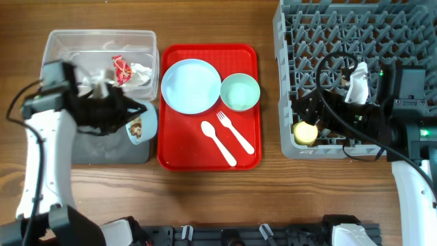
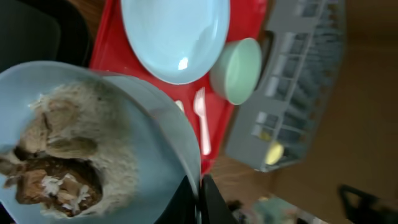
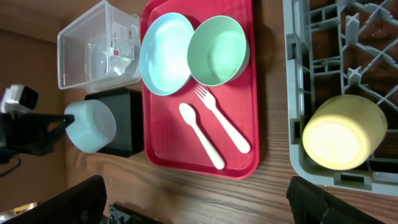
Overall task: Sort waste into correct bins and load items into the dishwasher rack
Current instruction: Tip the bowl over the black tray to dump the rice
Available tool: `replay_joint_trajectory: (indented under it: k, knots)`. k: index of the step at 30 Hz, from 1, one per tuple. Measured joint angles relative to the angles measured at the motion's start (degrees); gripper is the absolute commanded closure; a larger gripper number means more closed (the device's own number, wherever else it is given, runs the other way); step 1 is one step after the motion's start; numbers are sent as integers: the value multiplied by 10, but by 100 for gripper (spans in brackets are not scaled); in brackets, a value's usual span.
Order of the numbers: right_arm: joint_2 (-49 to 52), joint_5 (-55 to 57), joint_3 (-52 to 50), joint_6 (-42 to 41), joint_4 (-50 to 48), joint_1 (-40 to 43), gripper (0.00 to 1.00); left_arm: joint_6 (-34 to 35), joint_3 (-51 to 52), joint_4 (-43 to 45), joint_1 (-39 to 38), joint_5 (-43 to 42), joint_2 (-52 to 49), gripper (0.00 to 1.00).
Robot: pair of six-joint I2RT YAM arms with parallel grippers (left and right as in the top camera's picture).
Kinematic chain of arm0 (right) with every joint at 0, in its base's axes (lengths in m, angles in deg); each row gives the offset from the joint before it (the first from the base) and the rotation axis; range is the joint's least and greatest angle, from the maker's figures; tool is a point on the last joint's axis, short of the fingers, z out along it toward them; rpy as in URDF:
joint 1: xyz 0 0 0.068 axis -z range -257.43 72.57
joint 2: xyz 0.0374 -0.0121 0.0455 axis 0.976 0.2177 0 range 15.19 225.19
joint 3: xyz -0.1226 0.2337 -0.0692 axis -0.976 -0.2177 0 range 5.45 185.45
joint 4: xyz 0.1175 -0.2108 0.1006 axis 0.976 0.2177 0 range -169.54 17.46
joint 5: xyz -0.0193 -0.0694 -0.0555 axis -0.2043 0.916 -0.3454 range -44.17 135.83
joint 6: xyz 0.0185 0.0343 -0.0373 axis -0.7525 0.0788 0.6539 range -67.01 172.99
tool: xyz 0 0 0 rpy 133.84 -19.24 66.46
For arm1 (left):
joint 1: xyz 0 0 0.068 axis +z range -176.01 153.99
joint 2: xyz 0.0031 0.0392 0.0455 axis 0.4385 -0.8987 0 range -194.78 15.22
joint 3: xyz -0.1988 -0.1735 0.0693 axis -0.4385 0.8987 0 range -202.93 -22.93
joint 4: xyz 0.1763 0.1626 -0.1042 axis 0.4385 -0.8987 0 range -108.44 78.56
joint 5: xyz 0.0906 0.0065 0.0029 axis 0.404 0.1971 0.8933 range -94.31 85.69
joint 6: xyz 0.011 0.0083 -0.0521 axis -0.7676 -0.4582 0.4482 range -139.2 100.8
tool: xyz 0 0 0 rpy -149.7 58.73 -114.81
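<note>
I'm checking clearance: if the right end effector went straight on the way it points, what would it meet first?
Probably the red tray; the right end effector is open, nothing between its fingers. Depth unclear.

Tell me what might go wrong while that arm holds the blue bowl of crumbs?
1. The small blue bowl hangs tipped near the right edge of the black tray, beside the red serving tray. The food scraps could land outside the bin.
2. The left gripper seems to pinch only the bowl's rim, so the bowl might slip or twist loose.
</note>
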Motion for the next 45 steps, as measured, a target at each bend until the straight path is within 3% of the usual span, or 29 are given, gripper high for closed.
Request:
replay_joint_trajectory:
  k: [7,13,27,35,45]
  knots:
    - [0,0,0,-5,0,0,5,-138,73,0,117,-208,-80,96]
    - [0,2,0,-13,0,0,5,-179,76,16,163,-275,-132,96]
    - [0,2,0,-14,4,0,5,-149,77,60,175,-332,-143,96]
    - [0,4,0,-13,4,0,5,-140,77,42,178,-377,-145,96]
    - [0,4,0,-14,4,0,5,-129,77,69,178,-371,-145,96]
